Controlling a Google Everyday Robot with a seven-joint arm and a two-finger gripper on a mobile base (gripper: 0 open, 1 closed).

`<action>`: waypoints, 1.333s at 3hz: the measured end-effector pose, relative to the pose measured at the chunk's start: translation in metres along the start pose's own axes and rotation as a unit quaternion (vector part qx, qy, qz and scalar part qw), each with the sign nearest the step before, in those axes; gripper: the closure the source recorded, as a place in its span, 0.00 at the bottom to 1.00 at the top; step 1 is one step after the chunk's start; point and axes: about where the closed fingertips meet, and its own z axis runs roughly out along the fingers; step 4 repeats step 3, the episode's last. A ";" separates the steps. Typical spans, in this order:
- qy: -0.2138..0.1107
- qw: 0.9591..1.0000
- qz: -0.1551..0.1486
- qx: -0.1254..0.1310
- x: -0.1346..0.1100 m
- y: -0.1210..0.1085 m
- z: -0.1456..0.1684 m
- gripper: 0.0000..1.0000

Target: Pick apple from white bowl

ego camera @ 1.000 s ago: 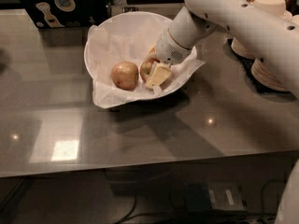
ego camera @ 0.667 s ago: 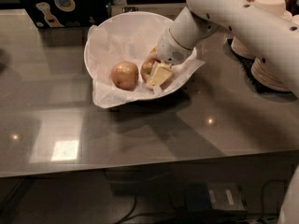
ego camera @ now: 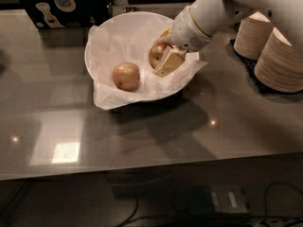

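Note:
The white bowl (ego camera: 124,32), lined with crinkled white paper, stands on the grey table toward the back. My gripper (ego camera: 159,54) reaches into its right side from the upper right. It is shut on the red apple (ego camera: 155,56), which sits between the tan fingers (ego camera: 169,63) just above the paper. A paler yellowish-tan apple (ego camera: 126,76) lies loose in the bowl, to the left of the gripper and apart from it.
Two stacks of beige paper plates (ego camera: 280,60) stand on a dark mat at the right, close to my arm. A black box (ego camera: 61,4) stands at the back left. The table's front edge (ego camera: 142,171) runs across below the bowl.
The red apple, earlier partly hidden behind the fingers, now shows between them. The gripper has risen slightly in the bowl. The paler apple has not moved.

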 end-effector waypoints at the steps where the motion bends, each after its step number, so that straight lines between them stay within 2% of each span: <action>1: -0.032 0.999 -0.007 0.024 -0.011 -0.001 -0.034 1.00; 2: -0.059 0.997 -0.022 0.034 -0.023 0.000 -0.065 1.00; 4: -0.061 0.997 -0.023 0.034 -0.024 0.000 -0.066 1.00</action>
